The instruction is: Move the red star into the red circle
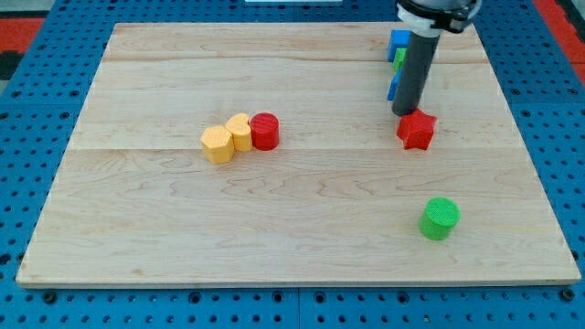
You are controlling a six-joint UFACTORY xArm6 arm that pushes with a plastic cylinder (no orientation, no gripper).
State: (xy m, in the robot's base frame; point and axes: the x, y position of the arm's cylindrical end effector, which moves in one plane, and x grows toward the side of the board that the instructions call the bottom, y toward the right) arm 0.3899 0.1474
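The table (302, 247) is a pale wooden board on a blue perforated base. Nearest the view's bottom, at lower right, a green cylinder (440, 218) stands alone, well apart from everything else.

Further up, in the middle band of the frame, two groups lie at about the same level. Left of centre, a yellow hexagon (218, 144), a second yellow block (239, 132) and the red circle (265, 131) form a touching row that rises slightly toward the right, with the red circle at its right end. Right of centre lies the red star (417, 130), well apart from that row.

My tip (404, 113) rests at the star's upper left edge, touching it or just short of it. That placement probably suits a push toward the view's bottom or right; a push leftward toward the red circle would call for the tip on the star's right side.

Farthest, at upper right and partly hidden behind the rod, stand a blue block (399, 39), a green block (399, 58) and another blue block (392, 89); their shapes cannot be made out.

No jaws exist on this arm, so their state cannot be told.
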